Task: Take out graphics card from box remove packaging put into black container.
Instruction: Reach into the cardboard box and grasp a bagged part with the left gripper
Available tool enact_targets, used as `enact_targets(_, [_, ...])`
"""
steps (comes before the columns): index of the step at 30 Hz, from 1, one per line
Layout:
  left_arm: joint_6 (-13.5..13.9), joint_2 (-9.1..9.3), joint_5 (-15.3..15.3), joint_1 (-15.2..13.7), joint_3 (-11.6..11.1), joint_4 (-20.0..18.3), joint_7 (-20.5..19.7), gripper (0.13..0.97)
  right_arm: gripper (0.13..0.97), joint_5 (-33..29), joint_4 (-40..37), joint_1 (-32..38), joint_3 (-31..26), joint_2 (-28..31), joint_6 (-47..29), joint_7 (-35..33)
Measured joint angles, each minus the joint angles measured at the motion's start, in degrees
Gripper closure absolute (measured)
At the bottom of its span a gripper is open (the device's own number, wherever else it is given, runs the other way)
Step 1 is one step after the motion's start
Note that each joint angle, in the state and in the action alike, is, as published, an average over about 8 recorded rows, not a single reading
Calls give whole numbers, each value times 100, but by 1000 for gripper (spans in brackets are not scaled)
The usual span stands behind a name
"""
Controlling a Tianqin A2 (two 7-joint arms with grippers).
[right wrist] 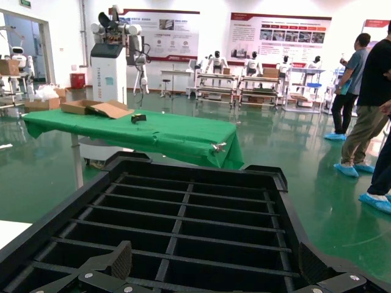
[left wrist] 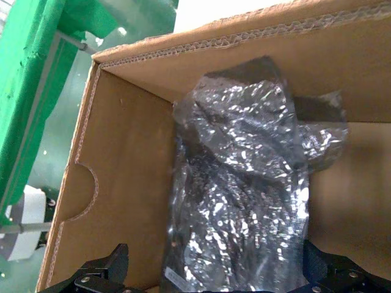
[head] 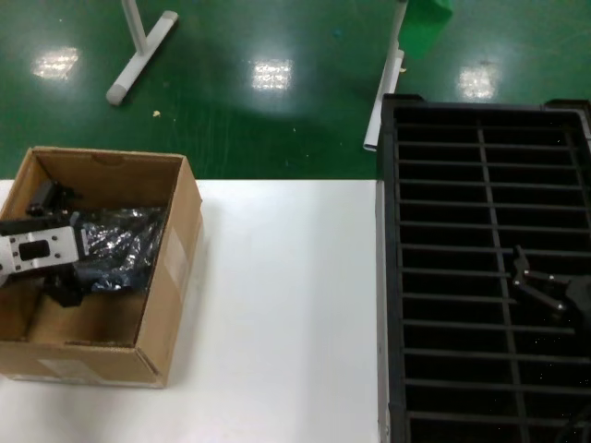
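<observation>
The brown cardboard box point(head: 175, 268) stands open on the table's left side. Inside lies the packaging point(head: 120, 245), a crinkly shiny grey bag. The graphics card is hidden inside it; only a dark mass shows through. My left gripper point(head: 66, 244) is down in the box, open. In the left wrist view its fingers point(left wrist: 113, 262) stand either side of the near end of the packaging point(left wrist: 244, 183), apart from it, between the box's walls point(left wrist: 122, 183). My right gripper point(head: 531, 281) hovers open and empty over the black container point(head: 480, 157), above its ribs point(right wrist: 183, 201), with its jaws point(right wrist: 215, 262) spread wide.
The white table point(head: 286, 305) runs between the box and the container. Beyond it is green floor with white stand legs point(head: 138, 55). The right wrist view shows a green-covered table point(right wrist: 140, 131) past the container and people standing point(right wrist: 372, 91) farther off.
</observation>
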Motion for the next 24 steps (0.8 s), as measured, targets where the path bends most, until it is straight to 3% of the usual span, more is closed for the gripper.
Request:
enact_targets(6, [-203,230,-461,-199,-95,652,841,132,129,0,0,0,0,0,0,0])
enact_targets(10, [-279,306,-715,-251,-167,859,1186,132,129,0,0,0,0,0,0,0])
enact_targets(16, [-354,284,-864,-240,-188,856,1302,149,129,0,0,0,0,0,0,0])
enact_targets(24, [-345,153,-846,-64,-107,570,1113,222,129,0,0,0,0,0,0,0])
